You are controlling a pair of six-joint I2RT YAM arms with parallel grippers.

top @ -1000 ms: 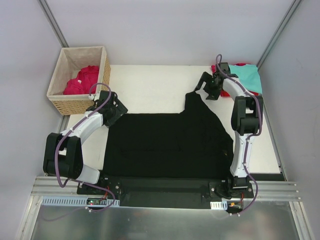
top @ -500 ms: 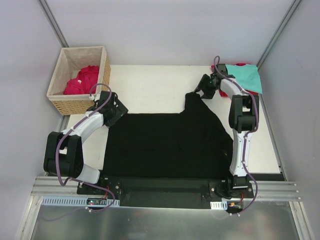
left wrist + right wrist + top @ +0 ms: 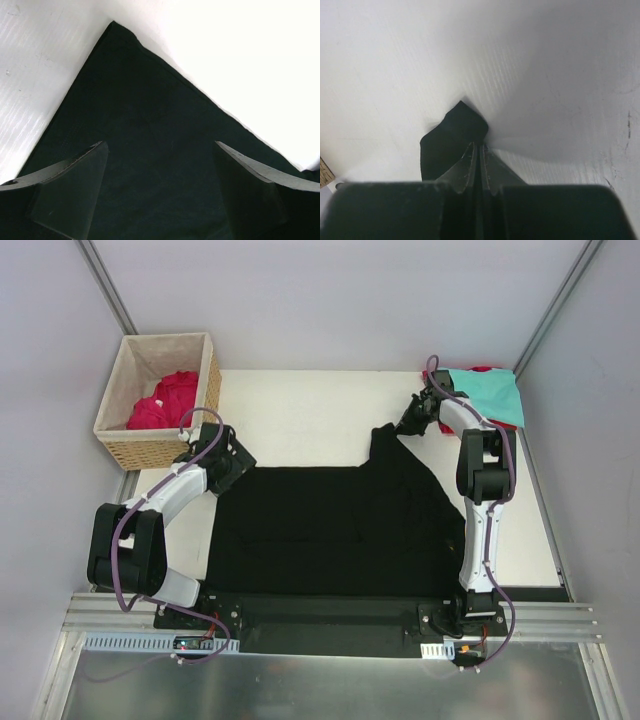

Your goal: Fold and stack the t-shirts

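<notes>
Since our right gripper [image 3: 480,148] is closed right at the sleeve tip of the black t-shirt [image 3: 330,530], spread mid-frame on the bench [image 3: 300,405], we risk a thin pinch slipping on the lift; cloth does look caught. Our left gripper [image 3: 160,147] hangs open over its upper-left corner. A second ago the right jaws stood open.

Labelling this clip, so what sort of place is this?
Likely a robot test cell, not a home: bare white panel walls, two arms bolted to a metal rail, a black t-shirt spread on a white table.
</notes>
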